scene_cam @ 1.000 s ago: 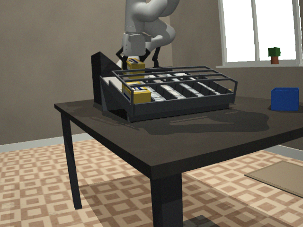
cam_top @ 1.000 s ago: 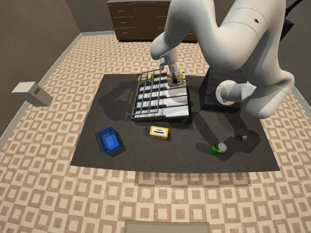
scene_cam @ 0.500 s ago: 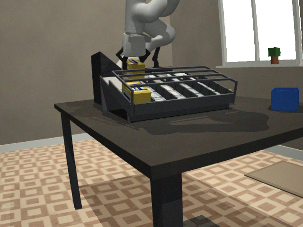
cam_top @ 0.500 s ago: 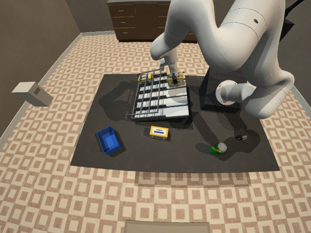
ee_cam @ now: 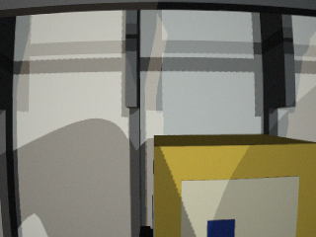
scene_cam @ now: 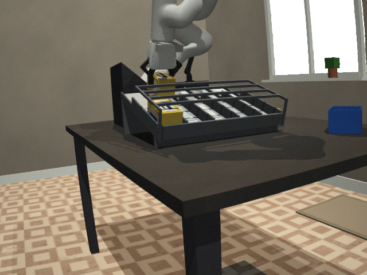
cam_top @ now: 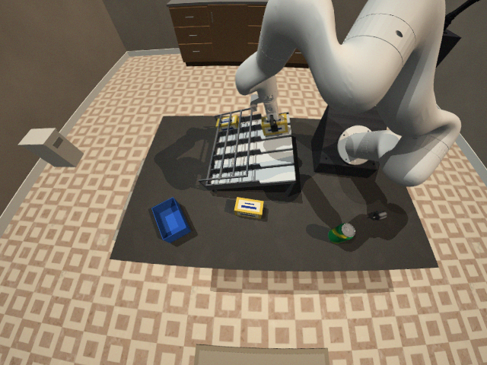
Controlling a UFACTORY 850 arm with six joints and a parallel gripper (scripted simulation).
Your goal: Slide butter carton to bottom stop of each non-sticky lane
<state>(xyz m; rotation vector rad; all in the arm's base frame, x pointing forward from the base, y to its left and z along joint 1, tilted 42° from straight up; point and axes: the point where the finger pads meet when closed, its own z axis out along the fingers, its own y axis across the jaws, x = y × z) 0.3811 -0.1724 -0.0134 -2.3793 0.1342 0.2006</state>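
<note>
I read hard, directional light; bright white window (scene_cam: 292,35) glare; broad arm shadows across dark matte table (cam_top: 275,243); edges sharp.

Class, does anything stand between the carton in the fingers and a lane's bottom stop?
Perhaps. A second butter carton already sits at the end lane's stop; whether the held carton hangs over that same lane is unclear.
</note>
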